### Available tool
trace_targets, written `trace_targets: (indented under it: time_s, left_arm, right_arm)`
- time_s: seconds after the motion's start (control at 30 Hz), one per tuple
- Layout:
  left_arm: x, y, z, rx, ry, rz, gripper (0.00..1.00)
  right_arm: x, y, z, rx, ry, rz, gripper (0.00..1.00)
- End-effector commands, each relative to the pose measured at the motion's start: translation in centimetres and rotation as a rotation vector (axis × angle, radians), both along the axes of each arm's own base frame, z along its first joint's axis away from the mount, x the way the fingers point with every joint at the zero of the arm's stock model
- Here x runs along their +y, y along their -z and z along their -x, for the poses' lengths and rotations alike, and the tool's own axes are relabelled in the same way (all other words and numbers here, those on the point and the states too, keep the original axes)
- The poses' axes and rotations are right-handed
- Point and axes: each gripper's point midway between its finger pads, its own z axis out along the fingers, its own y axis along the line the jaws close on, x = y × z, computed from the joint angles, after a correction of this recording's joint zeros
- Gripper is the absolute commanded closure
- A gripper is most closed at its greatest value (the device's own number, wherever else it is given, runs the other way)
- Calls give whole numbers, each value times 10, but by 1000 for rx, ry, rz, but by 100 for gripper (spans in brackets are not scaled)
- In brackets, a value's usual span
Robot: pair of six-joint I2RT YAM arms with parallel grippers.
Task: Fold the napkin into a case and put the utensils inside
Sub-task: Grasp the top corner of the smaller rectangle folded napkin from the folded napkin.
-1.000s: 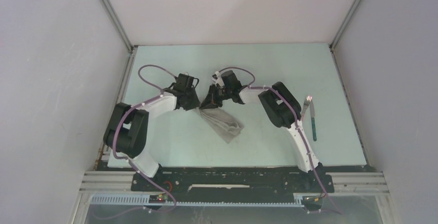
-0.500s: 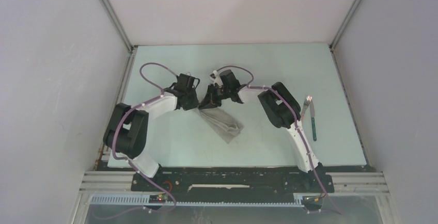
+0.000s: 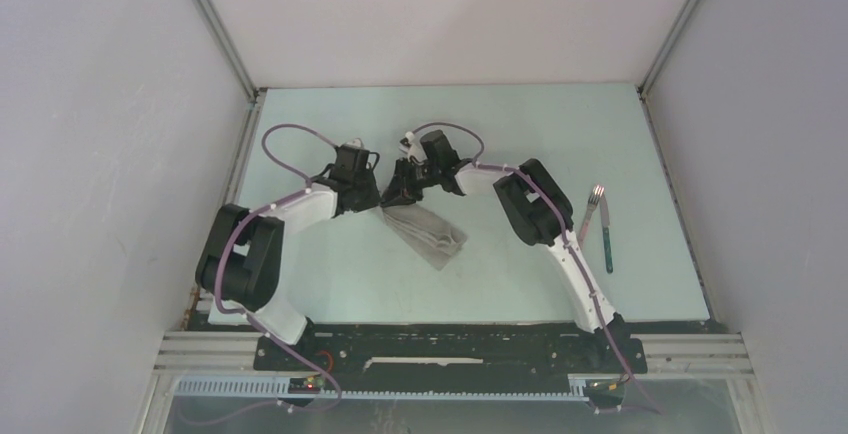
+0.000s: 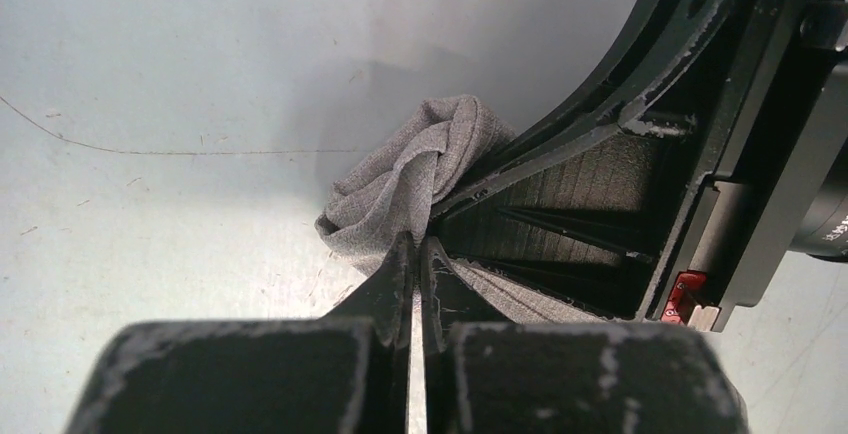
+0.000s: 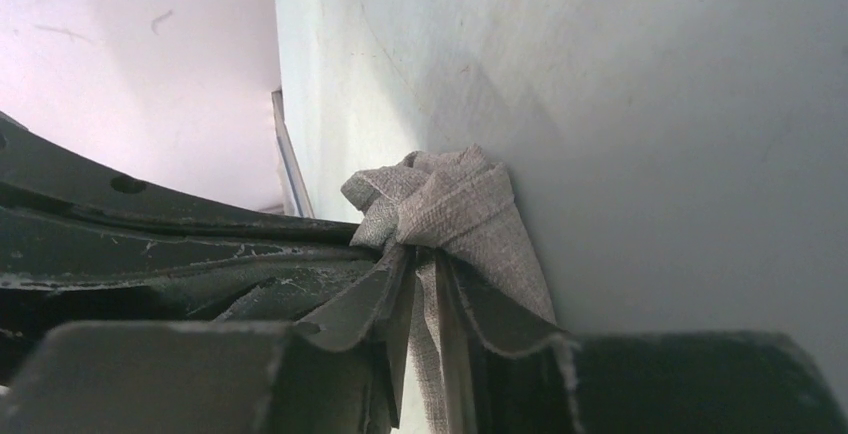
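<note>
The grey napkin [image 3: 428,235] lies as a bunched, folded strip in the middle of the table, its far-left end lifted. My left gripper [image 3: 379,203] is shut on that end; in the left wrist view its tips [image 4: 416,244] meet at the gathered cloth [image 4: 405,179]. My right gripper [image 3: 394,195] pinches the same end from the other side, a strip of napkin [image 5: 455,204] running between its fingers [image 5: 425,256], which stand slightly apart. The two grippers nearly touch. The utensils lie at the right: a fork [image 3: 595,198] and a teal-handled piece [image 3: 607,247].
The pale table [image 3: 330,284] is walled on three sides by white panels. The right arm's black elbow [image 3: 525,204] stands between the napkin and the utensils. A black rail [image 3: 450,349] carries both arm bases at the near edge.
My left gripper has closed onto the napkin's end. Both grippers have shifted a little left and away, drawing that end with them. The right jaws have eased slightly apart.
</note>
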Motion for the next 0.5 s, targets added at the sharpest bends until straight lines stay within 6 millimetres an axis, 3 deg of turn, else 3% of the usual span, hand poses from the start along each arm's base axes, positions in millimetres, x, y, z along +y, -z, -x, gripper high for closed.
trace_targets:
  time_s: [0.0, 0.13, 0.37, 0.47]
  left_arm:
    - [-36, -28, -3, -74, 68, 143, 100]
    - [-53, -31, -16, -39, 97, 194, 100]
    - [-31, 1, -3, 55, 20, 214, 100]
    - [-25, 1, -2, 50, 14, 222, 100]
  right_arm:
    - [4, -5, 0, -116, 33, 8, 70]
    - [14, 6, 15, -140, -20, 50, 69]
    - [-15, -11, -4, -62, 47, -6, 66]
    - [-20, -18, -4, -63, 36, 1, 54]
